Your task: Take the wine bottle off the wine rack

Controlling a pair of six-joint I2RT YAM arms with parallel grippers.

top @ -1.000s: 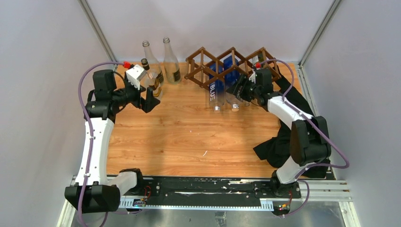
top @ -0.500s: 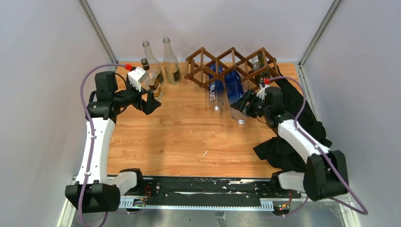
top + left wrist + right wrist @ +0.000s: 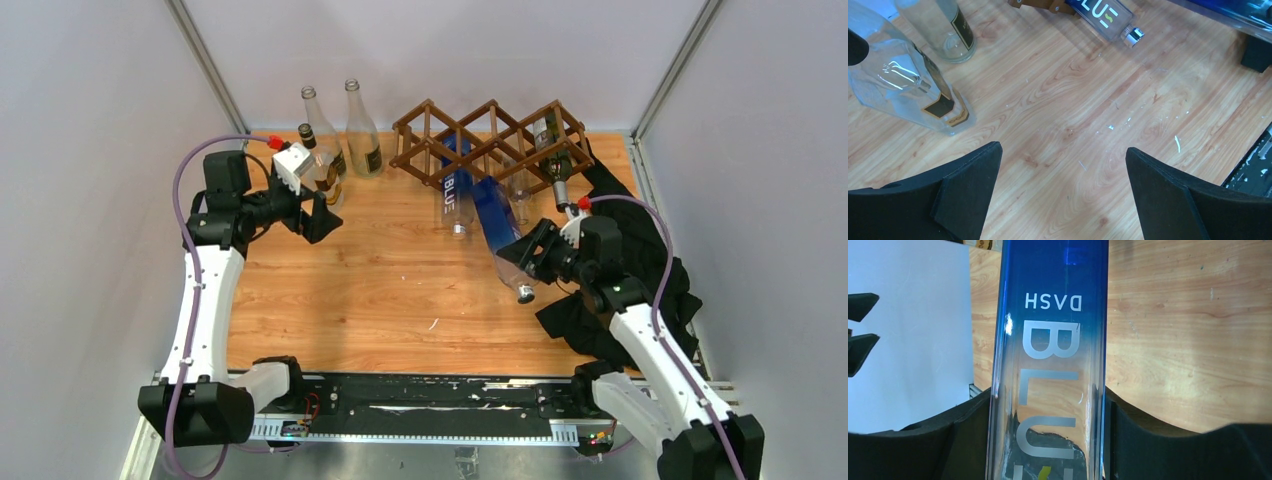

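At the table's one o'clock, one brown wooden lattice wine rack (image 3: 460,127) of diamond cells holds three glass bottles (image 3: 452,195). One blue-tinted wine bottle (image 3: 495,215) slants toward five o'clock, its base near the rack's front, clamped by the right gripper (image 3: 522,258). Three clear bottles (image 3: 361,135) stand at eleven o'clock beside the left gripper (image 3: 318,212), which is spread wide and empty. The tabletop (image 3: 380,290) is wood-grain, the walls (image 3: 450,50) pale, and a black cloth (image 3: 650,240) lies at four o'clock.

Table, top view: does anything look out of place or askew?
A black cloth lies crumpled at the right edge of the table. The blue bottle in the right gripper slants out from the rack.
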